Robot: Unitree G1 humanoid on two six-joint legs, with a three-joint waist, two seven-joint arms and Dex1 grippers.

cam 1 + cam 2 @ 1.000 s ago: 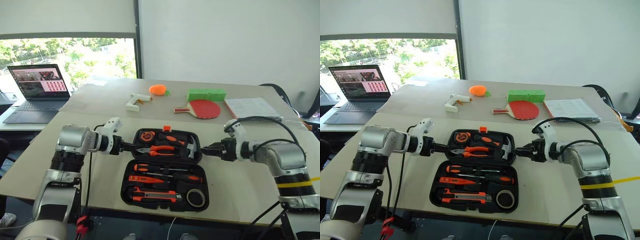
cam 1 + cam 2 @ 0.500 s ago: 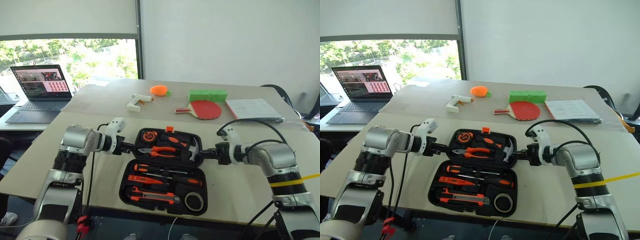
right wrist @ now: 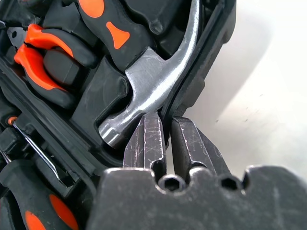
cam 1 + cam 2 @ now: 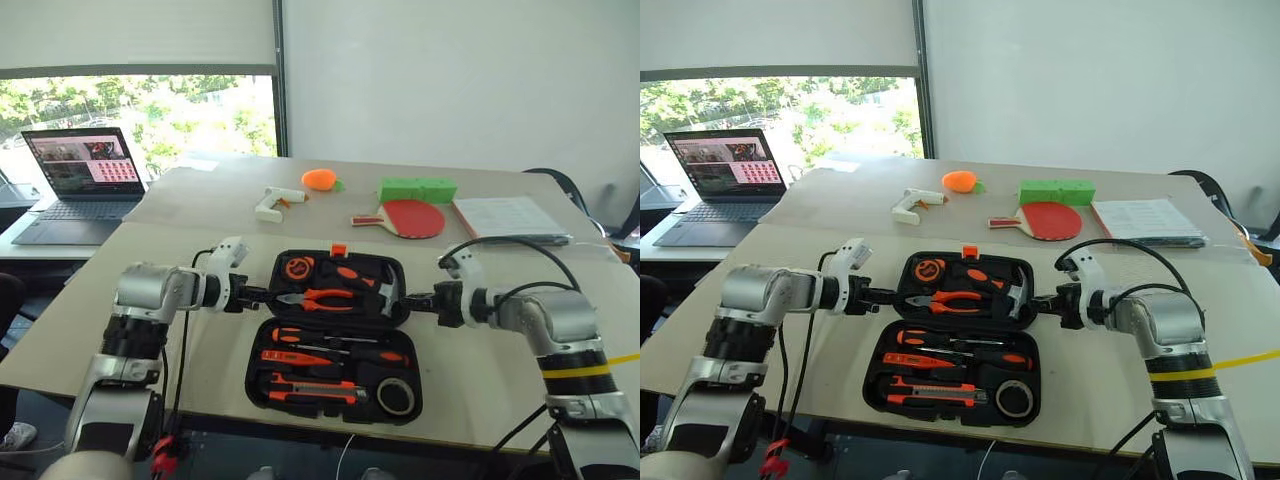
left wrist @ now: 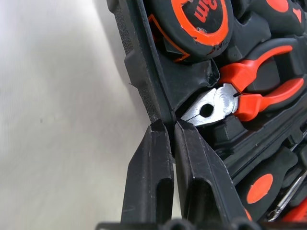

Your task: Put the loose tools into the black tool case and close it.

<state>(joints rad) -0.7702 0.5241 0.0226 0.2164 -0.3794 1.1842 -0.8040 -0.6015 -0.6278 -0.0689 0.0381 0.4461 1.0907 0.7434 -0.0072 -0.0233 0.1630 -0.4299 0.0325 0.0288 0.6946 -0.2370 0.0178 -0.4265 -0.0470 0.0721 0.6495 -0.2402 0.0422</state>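
The black tool case (image 4: 335,335) is lying open at table centre, long axis running three to nine o'clock. The left gripper (image 5: 169,128) and right gripper (image 3: 164,125) are each pinching the far half's opposite side walls, equally near, fingers closed on its rim.

open laptop (image 4: 82,178), white glue gun (image 4: 271,204), red paddle (image 4: 409,217), green block (image 4: 416,189), papers (image 4: 508,216)
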